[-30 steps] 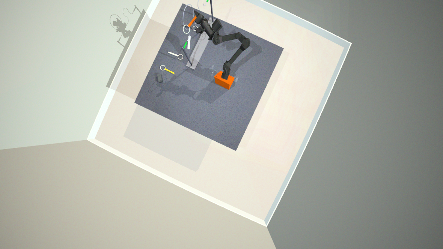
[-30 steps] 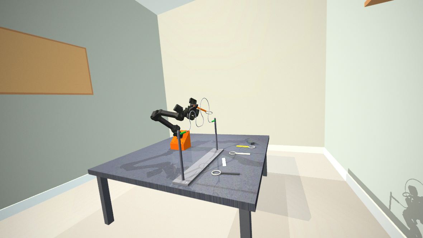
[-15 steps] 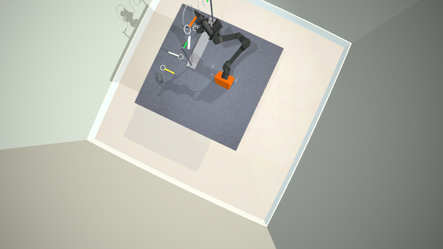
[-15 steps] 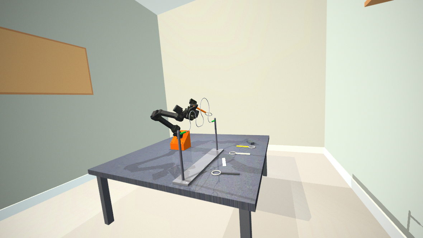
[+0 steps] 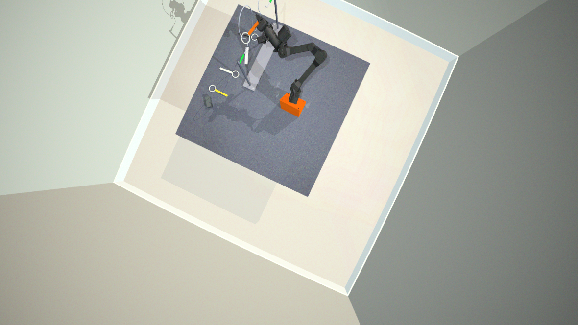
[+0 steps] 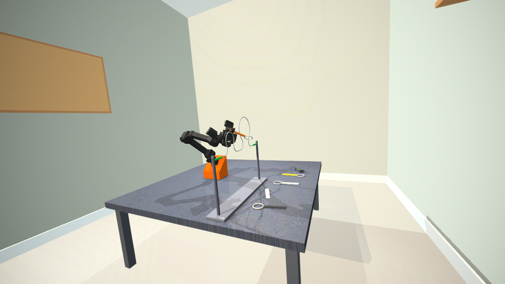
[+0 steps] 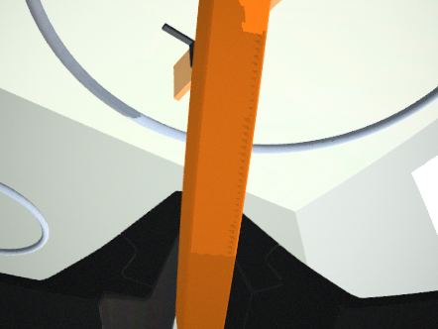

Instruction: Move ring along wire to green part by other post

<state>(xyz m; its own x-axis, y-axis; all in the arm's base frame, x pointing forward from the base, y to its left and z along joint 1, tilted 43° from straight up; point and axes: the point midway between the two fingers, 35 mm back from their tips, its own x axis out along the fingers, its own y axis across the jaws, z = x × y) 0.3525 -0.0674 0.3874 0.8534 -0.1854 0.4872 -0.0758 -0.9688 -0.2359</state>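
My gripper (image 5: 259, 21) (image 6: 232, 131) (image 7: 211, 218) is shut on the orange handle (image 5: 253, 28) (image 6: 239, 134) (image 7: 218, 139), high above the table. The ring (image 5: 241, 38) (image 6: 252, 137) at its far end surrounds the grey wire (image 6: 244, 117) (image 7: 297, 148), on the stretch descending toward the far post (image 6: 258, 160) in the exterior view. The green part (image 6: 254, 144) beside that post is just below the ring. Another green part (image 6: 218, 158) adjoins the near post (image 6: 215, 187). The wrist view hides the ring; the wire passes behind the handle there. I cannot tell whether ring or handle touches wire.
The posts stand on a grey base plate (image 5: 262, 60) (image 6: 240, 199). Beside it lie a white-handled ring (image 5: 226, 70) (image 6: 291, 183), a yellow-handled ring (image 5: 221, 92) (image 6: 289, 174), a dark-handled ring (image 6: 275, 206), a white block (image 5: 246, 56) (image 6: 267, 193) and a dark box (image 5: 207, 101) (image 6: 298, 170).
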